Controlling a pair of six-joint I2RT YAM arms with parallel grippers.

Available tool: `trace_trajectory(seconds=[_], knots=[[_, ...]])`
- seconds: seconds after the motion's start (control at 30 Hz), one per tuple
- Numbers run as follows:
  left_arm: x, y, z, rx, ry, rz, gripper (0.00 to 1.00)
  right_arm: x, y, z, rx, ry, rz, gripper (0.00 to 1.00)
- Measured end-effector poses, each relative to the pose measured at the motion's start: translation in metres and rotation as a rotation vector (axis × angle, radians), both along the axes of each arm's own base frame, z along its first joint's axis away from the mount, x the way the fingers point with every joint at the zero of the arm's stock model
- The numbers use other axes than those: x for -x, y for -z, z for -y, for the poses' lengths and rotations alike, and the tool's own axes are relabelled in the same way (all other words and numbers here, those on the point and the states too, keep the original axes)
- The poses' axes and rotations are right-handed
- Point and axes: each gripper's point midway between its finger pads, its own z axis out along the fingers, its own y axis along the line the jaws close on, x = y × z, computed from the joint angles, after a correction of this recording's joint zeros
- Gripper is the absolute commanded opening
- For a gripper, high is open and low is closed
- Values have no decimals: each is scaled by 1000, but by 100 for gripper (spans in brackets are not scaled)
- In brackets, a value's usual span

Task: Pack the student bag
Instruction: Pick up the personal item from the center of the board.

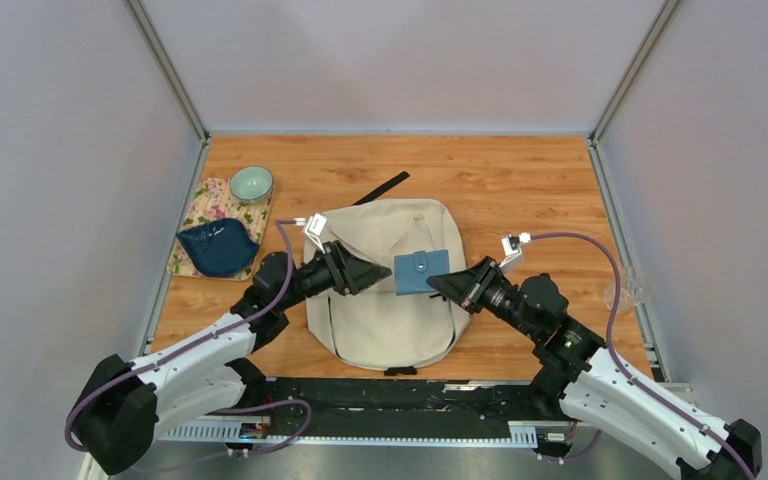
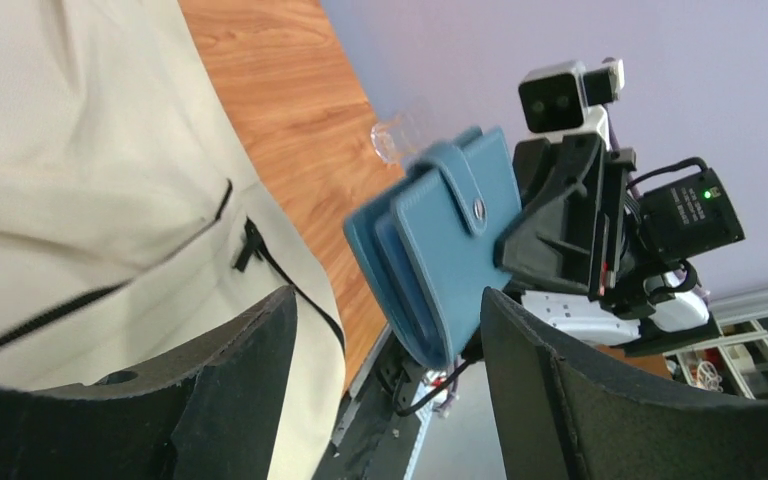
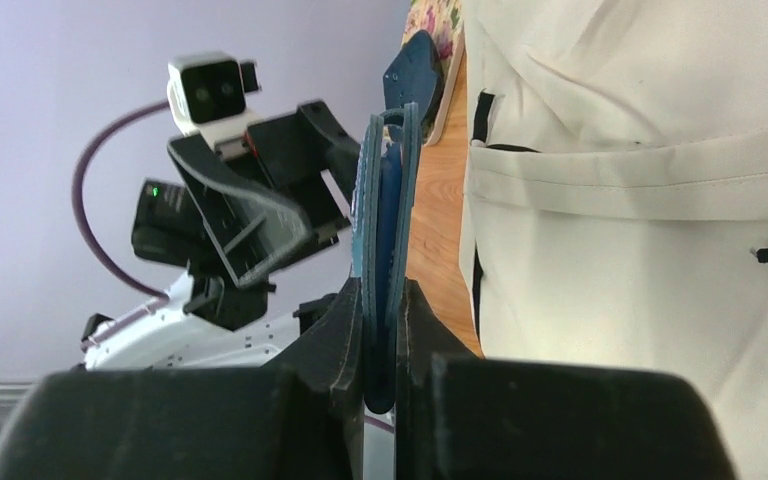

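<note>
Cream backpack (image 1: pixel 380 320) lies flat mid-worktop (image 1: pixel 520 180), right in front of both arms. Right gripper (image 1: pixel 433 283) is pinching a blue snap wallet (image 1: pixel 421 271) by its edge, over the bag. Left gripper (image 1: pixel 387 273) is spread wide, facing the wallet.

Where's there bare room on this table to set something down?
Bare wood: the far right corner, beyond the student bag. Crowded: left by the placemat, and mid-table where the left gripper and right gripper meet at the wallet.
</note>
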Motion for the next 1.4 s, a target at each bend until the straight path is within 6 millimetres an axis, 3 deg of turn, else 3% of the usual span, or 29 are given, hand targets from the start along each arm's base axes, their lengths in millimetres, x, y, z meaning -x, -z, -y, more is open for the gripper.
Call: trace_trajectory(seconds=[0.2,0.47,0.8,0.93,0.97,1.03,1.1,1.13,1.17,1.2,1.23,1.27,1.37,1.4], knots=[[-17,-16,-7,21,113,27,76,13,-3,-9,77,-135,42,0],[13,-20,9,88,405,-16,77,28,-5,-17,150,-265,89,0],[34,-27,6,103,527,18,77,32,-8,-20,182,-321,128,0],[39,-25,6,100,555,15,56,33,-7,-22,190,-338,128,0],[40,-25,7,99,563,12,44,33,-8,-23,191,-343,129,0],[42,-23,7,97,577,4,35,33,-9,-24,192,-352,132,0],[43,-21,8,94,582,-1,18,34,-10,-25,192,-361,136,0],[43,-20,8,93,582,-7,13,34,-11,-26,193,-365,138,3],[42,-20,8,93,582,-10,3,34,-12,-26,193,-368,141,14],[42,-19,8,92,582,-11,0,34,-12,-26,196,-369,140,23],[42,-19,8,92,580,-12,0,33,-11,-26,202,-365,135,35],[41,-19,8,92,576,-10,0,32,-10,-25,207,-360,132,56],[41,-17,9,86,574,-16,0,24,-6,-21,234,-311,112,74],[40,-15,10,82,567,-21,0,22,-4,-19,244,-290,105,75]])
